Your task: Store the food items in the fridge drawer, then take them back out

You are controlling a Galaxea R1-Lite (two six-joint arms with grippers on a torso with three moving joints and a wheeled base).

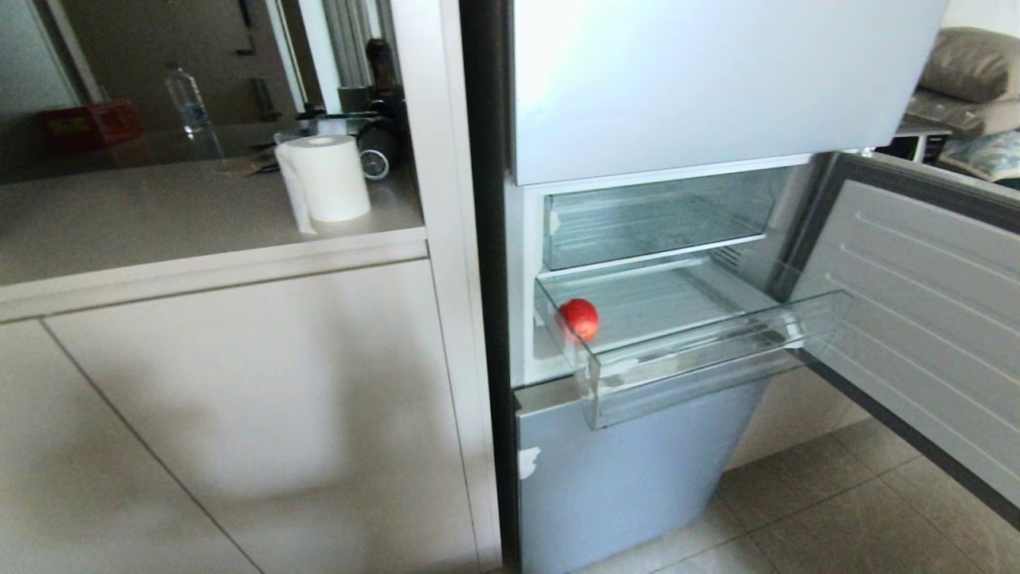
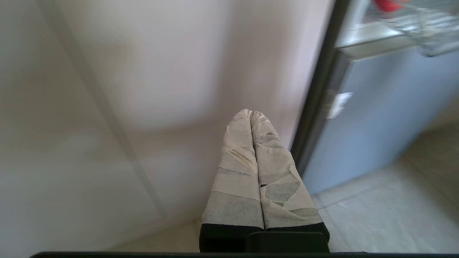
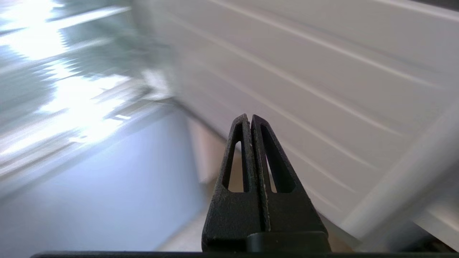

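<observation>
Left end effector (image 2: 251, 114) taped fingers pressed together, near cabinet panel (image 2: 143, 89); blurred red item (image 2: 386, 4), possibly food.

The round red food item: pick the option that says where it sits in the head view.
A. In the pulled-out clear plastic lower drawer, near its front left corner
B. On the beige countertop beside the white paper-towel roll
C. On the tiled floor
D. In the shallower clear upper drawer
A: the round red food item lies on the ribbed floor of the pulled-out clear plastic lower drawer, near its front left corner.
</observation>
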